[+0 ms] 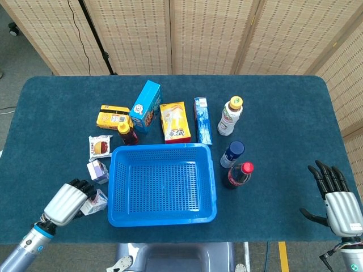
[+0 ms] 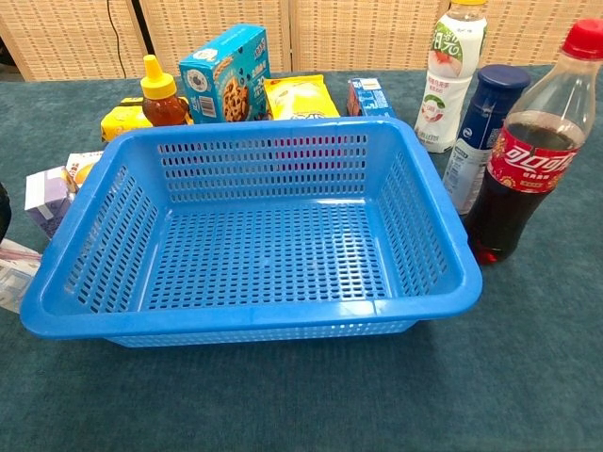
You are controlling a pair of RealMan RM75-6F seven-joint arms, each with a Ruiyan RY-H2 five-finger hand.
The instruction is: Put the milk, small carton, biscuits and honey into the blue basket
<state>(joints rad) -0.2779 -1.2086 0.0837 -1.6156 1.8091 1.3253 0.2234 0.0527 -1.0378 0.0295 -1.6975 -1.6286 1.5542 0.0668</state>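
The blue basket point(image 1: 164, 217) point(image 2: 254, 318) stands empty at the table's front middle. Behind it are the honey bottle point(image 1: 127, 134) point(image 2: 162, 96) and the blue biscuit box point(image 1: 145, 106) point(image 2: 224, 73). A purple-and-white small carton point(image 1: 98, 170) point(image 2: 47, 196) stands by the basket's left wall. A second small white carton point(image 1: 95, 203) point(image 2: 15, 276) lies tipped at the front left corner. My left hand point(image 1: 67, 203) is over it with fingers curled at its top; whether it grips is unclear. My right hand point(image 1: 339, 203) is open at the front right, far from everything.
Right of the basket stand a cola bottle point(image 1: 237, 175), a dark blue bottle point(image 1: 231, 154) and a white bottle with a yellow cap point(image 1: 229, 116). Behind it lie a yellow bag point(image 1: 174, 122), a slim blue box point(image 1: 202, 119), a yellow box point(image 1: 112, 117) and a snack pack point(image 1: 100, 147).
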